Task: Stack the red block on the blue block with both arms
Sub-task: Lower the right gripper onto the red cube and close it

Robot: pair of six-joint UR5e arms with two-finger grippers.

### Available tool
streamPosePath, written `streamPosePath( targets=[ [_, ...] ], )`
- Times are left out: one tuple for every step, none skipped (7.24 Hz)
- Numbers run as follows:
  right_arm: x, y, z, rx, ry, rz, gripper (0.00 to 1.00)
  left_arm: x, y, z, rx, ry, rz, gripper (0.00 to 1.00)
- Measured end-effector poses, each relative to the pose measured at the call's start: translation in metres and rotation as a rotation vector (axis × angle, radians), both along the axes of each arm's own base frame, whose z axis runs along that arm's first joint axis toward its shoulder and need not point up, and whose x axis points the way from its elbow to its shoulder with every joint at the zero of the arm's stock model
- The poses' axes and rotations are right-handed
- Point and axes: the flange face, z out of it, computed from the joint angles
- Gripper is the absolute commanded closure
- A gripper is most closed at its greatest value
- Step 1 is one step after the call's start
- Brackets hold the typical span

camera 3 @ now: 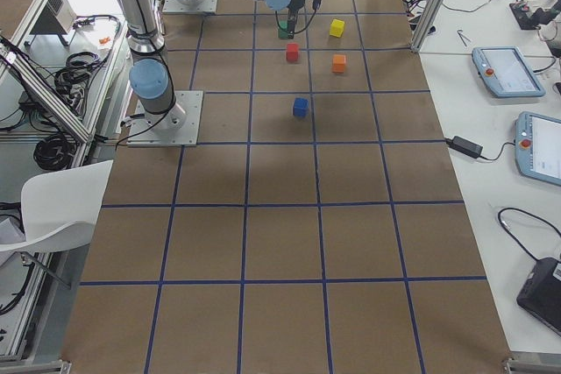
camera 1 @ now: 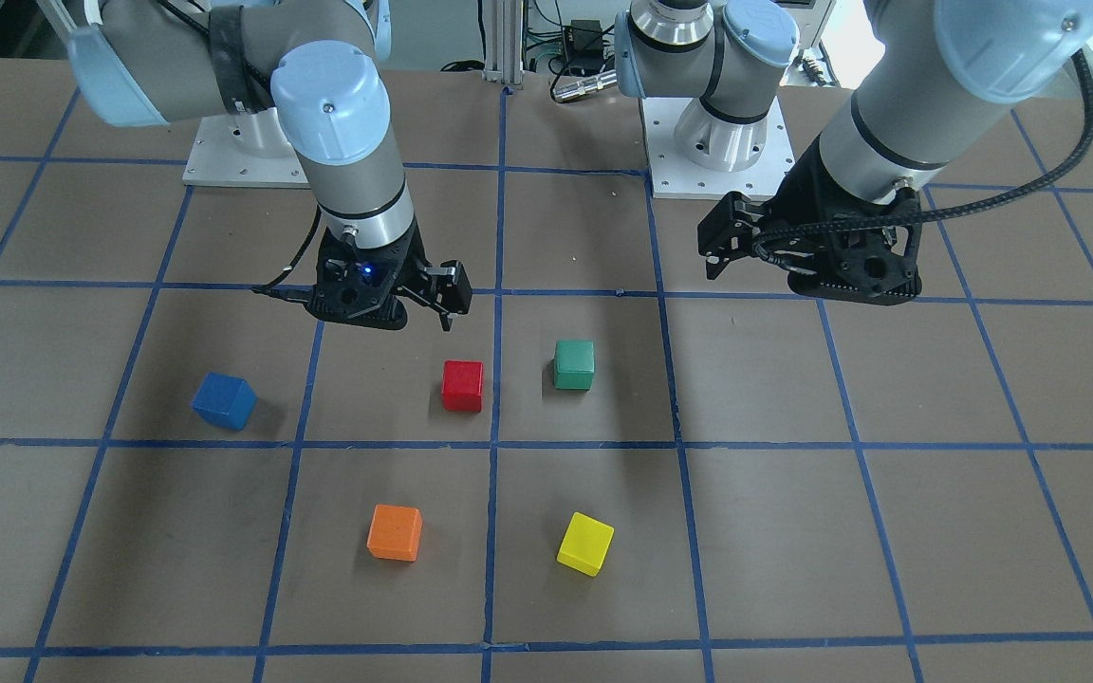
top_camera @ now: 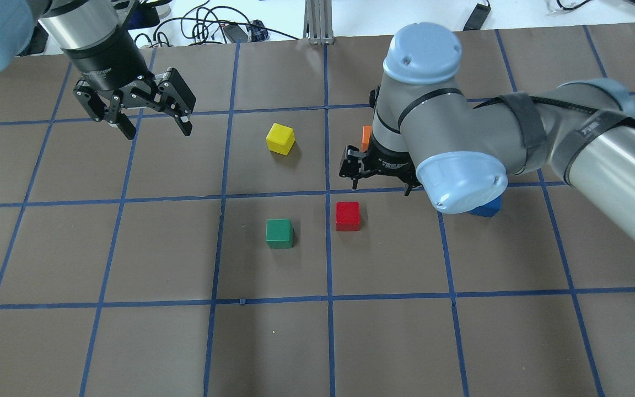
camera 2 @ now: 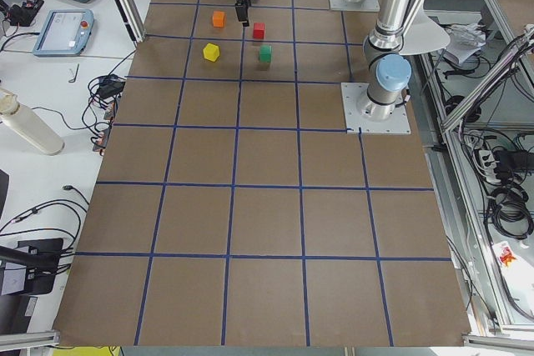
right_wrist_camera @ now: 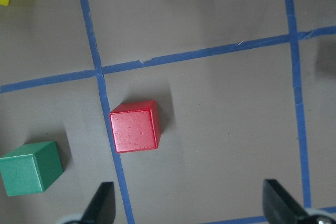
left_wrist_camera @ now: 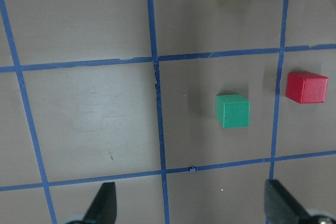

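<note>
Brown paper covers the table (top_camera: 130, 331), ruled into squares by blue tape. By the overhead view's clock, the red block (top_camera: 348, 216) sits flat near the middle. Its 9 o'clock edge is just beside a tape line, and there is bare paper on every side. The green block (top_camera: 279, 233) is its nearest neighbour, at 9 o'clock across a clear gap. The yellow block (top_camera: 280, 138) lies at 11 o'clock and the orange block (camera 1: 395, 532) at about 12, both further off. The blue block (camera 1: 223, 400) stands at 3 o'clock of the red one, well apart, turned askew to the grid and free all round. From overhead a joint cap of the right arm (top_camera: 461, 138) hides most of it.

The right arm enters from 3 o'clock, its forearm reaching across the table and its wrist bent down. The right gripper (top_camera: 379, 186) hangs above the paper at 1 o'clock of the red block, near it, fingers spread wide and holding nothing. Its wrist camera shows the red block ahead of the fingertips, not between them.

The left arm (top_camera: 97, 49) comes in from the 11 o'clock corner. The left gripper (top_camera: 157, 131) points down, clear of the paper, spread wide and empty. It is well apart from every block, the yellow one nearest at 3 o'clock.
</note>
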Motion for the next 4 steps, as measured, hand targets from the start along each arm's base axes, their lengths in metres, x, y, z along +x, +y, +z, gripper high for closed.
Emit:
streamPosePath(
  targets=[
    [0.01,0.003,-0.017,-0.017,-0.006,-0.004,0.0,0.001,0.002,-0.004,-0.007,-0.006,-0.002,0.0],
    [0.024,0.002,-0.036,-0.03,-0.01,-0.005,0.0,0.001,0.002,-0.006,-0.012,-0.014,-0.005,0.0],
    [0.04,0.001,-0.056,-0.043,-0.01,-0.001,0.0,0.003,0.002,-0.011,-0.006,-0.033,-0.007,0.0],
    [0.051,0.0,-0.072,-0.051,0.0,0.008,0.0,0.005,0.001,-0.017,-0.002,-0.056,-0.005,0.0]
  ],
)
